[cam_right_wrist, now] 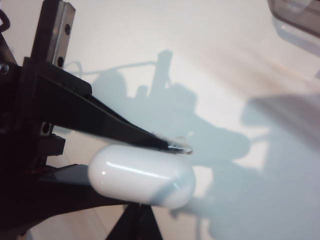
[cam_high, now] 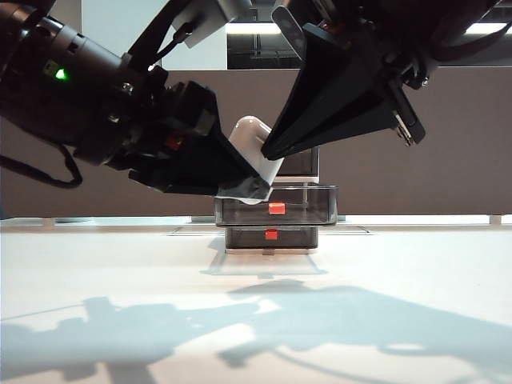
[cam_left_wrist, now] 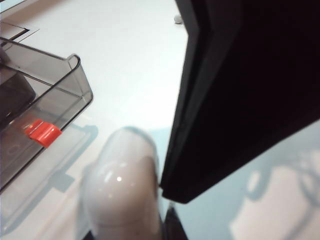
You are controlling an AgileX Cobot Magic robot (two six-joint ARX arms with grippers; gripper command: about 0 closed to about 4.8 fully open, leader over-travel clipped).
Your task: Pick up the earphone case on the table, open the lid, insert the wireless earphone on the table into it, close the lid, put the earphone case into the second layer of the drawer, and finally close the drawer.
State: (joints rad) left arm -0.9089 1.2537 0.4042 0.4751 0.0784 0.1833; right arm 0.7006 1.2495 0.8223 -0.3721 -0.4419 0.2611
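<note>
Shadowed white table [cam_high: 80, 264] spreads below; above it, the left gripper [cam_high: 240, 180] clasps the earphone case [cam_high: 254, 148], the clenched right gripper [cam_high: 272, 152] touching it, before the drawer [cam_high: 276, 210] near the far edge.

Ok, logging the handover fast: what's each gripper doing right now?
Left gripper: closed on the earphone case, held in the air above the table.
Right gripper: shut, tips at the earphone case, holding nothing visible.
</note>
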